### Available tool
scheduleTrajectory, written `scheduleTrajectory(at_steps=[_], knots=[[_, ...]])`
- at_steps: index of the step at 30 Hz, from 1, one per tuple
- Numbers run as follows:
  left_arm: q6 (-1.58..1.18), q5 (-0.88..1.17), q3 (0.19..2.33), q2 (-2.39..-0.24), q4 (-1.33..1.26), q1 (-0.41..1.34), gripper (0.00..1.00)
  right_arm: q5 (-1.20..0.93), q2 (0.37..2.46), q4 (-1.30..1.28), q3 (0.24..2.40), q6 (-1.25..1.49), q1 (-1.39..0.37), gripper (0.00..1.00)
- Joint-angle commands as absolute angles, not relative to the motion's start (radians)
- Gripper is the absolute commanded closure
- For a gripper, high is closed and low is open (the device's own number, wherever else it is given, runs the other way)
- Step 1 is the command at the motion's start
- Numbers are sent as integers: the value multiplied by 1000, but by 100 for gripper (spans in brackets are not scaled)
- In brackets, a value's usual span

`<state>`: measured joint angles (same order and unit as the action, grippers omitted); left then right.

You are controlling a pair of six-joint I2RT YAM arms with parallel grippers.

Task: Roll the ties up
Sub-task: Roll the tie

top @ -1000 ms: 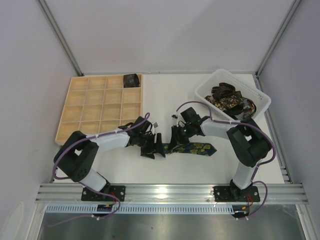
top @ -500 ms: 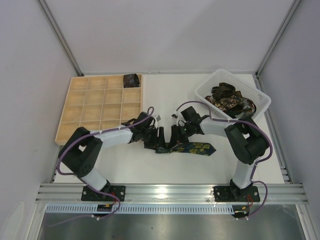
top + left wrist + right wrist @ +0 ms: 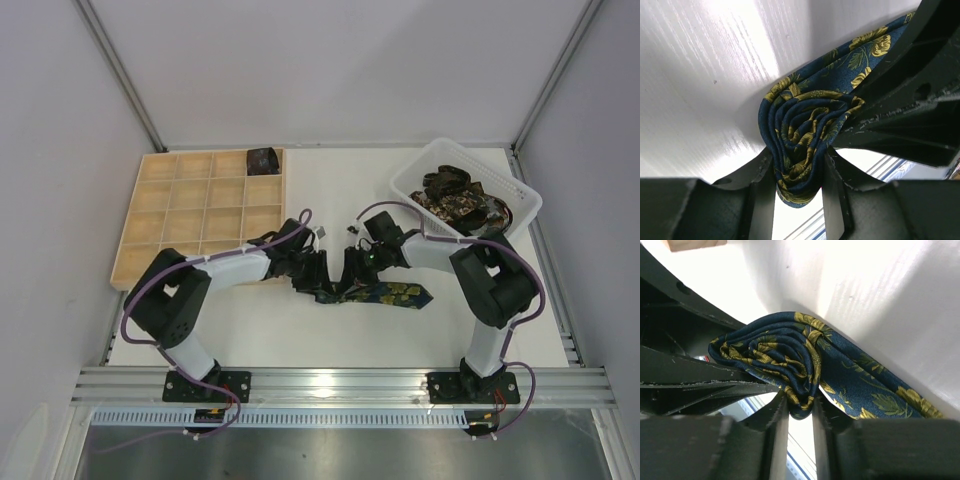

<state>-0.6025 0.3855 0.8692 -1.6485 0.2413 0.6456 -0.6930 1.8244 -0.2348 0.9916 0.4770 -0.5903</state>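
My left gripper and right gripper each clamp the coiled tie, so I must turn evenly lest layers slip from between the jaws.

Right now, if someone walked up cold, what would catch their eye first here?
The half-rolled navy tie with yellow flowers at mid-table, its coil pinched from both sides by the left gripper and right gripper. Next, the white basket heaped with more ties at the right rear, and the wooden tray at left rear with one rolled tie in its far right corner cell.
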Motion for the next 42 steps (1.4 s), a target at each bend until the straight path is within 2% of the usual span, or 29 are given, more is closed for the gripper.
scheduleTrajectory(at_steps=[1,3,9,13,16,21,28,31,37,42], knots=[[-598,336,933,-1680,325,646,100,-640,1770,-247,1017,514,-572,73],[-603,333,936,-1674,373,644,100,-574,1741,-300,1019,526,-557,64],[-601,345,896,-1600,455,644,100,-508,1654,-327,945,523,-493,60],[-600,360,881,-1563,491,644,100,-451,1641,-319,891,522,-476,62],[-614,347,894,-1551,535,644,100,-424,1644,-282,830,560,-482,70],[-644,220,975,-1560,698,649,100,-355,1571,-183,684,687,-560,74],[-686,68,1072,-1601,837,730,99,-258,1464,-172,643,822,-672,75],[-707,29,1115,-1635,879,801,100,-250,1431,-215,663,798,-675,73],[-718,-37,1173,-1680,930,900,100,-345,1411,-239,745,755,-676,62],[-753,-75,1198,-1687,963,916,100,-437,1439,-146,736,839,-728,64]])
